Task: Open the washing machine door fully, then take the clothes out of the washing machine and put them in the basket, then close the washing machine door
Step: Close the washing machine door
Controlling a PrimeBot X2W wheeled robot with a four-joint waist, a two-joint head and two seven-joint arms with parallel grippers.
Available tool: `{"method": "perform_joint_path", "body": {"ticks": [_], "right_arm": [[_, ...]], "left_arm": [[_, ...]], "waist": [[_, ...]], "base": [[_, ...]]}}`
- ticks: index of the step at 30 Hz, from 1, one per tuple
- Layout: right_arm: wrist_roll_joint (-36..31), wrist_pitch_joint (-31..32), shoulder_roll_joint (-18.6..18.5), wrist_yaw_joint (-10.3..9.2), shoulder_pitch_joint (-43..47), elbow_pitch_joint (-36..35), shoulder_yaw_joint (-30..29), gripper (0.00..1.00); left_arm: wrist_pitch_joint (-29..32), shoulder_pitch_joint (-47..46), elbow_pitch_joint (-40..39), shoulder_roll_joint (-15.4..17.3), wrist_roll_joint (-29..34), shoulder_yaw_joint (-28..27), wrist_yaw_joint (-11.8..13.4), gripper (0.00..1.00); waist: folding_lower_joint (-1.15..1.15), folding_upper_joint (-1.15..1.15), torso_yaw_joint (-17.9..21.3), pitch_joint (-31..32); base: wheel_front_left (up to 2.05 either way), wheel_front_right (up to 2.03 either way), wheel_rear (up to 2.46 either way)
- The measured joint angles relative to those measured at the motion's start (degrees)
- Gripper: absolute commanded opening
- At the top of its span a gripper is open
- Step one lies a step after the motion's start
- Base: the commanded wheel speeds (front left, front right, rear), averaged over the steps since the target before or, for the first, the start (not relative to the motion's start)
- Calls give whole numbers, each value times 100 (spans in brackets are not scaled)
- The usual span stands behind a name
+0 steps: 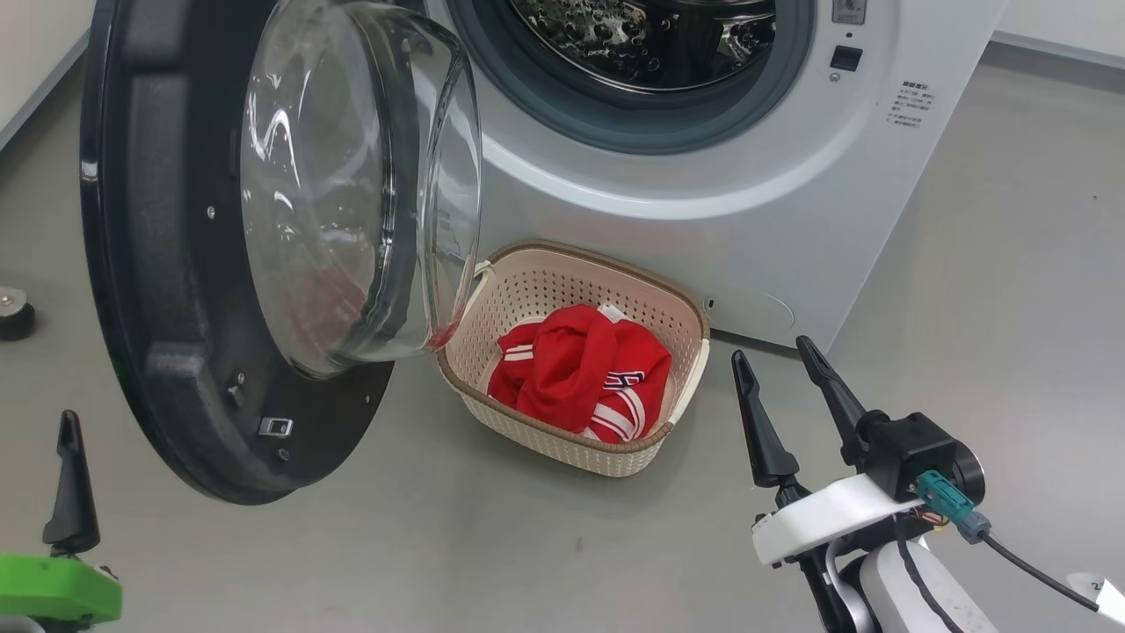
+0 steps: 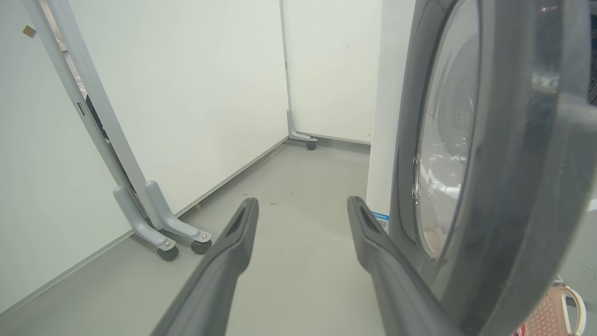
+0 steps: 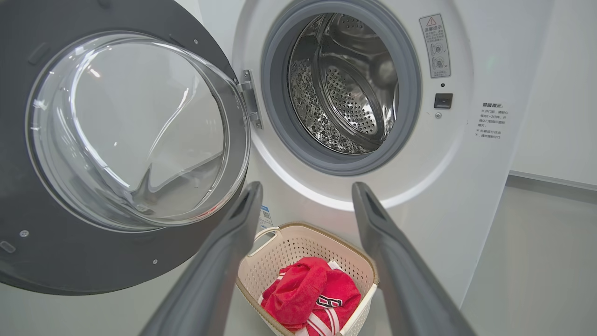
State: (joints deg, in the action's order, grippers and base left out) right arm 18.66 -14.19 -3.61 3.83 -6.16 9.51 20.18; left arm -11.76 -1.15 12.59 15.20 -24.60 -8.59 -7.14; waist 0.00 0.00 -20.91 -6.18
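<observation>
Your bright red jersey with white stripes and a black-and-white letter print [image 1: 580,374] lies bunched inside the small cream perforated plastic basket with the brown rim [image 1: 545,440]. The basket stands on the grey floor [image 1: 527,545], just in front of the big white front-loading washing machine [image 1: 703,229]. In the head view you find the basket at 6 o'clock from the grey-gasketed opening of the steel perforated drum [image 3: 345,88].

The large round door with the black rim and bulging clear glass bowl [image 1: 149,308] stands swung wide at 9 o'clock from the basket. Its glass overlaps the basket's corner there, and you cannot tell whether they touch.

Your right gripper [image 1: 772,350] hovers at 4 o'clock from the basket, its two dark fingers spread apart with nothing between them, pointing toward 11 o'clock. Your left gripper [image 2: 302,203] sits at 7 o'clock in the head view. Its wrist view shows the fingers wide apart and empty, the right one just beside the door's outer face, with white panels on castors [image 2: 158,233] off at 9 o'clock
</observation>
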Motion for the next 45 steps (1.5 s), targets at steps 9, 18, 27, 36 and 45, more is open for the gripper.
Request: {"method": "perform_joint_path", "body": {"ticks": [9, 18, 27, 36, 45], "right_arm": [[0, 0, 1, 0, 0, 0, -11, 100], [0, 0, 2, 0, 0, -4, -22, 100], [0, 0, 3, 1, 0, -4, -27, 100], [0, 0, 5, 3, 0, -4, -35, 100], [0, 0, 9, 4, 1, -2, -34, 100]], "left_arm": [[-37, -3, 48, 19, 0, 40, 0, 100], [-51, -68, 110, 30, -4, 107, -5, 3], [-86, -93, 166, 68, -9, 165, -5, 0], [-65, -282, 58, 148, -444, 191, -5, 0], [828, -760, 51, -353, -2620, -352, -5, 0]], "waist": [[0, 0, 23, 1], [0, 0, 31, 10], [0, 0, 31, 27], [0, 0, 17, 39], [0, 0, -6, 78]], "base": [[0, 0, 0], [0, 0, 0], [0, 0, 0], [0, 0, 0], [0, 0, 0]]}}
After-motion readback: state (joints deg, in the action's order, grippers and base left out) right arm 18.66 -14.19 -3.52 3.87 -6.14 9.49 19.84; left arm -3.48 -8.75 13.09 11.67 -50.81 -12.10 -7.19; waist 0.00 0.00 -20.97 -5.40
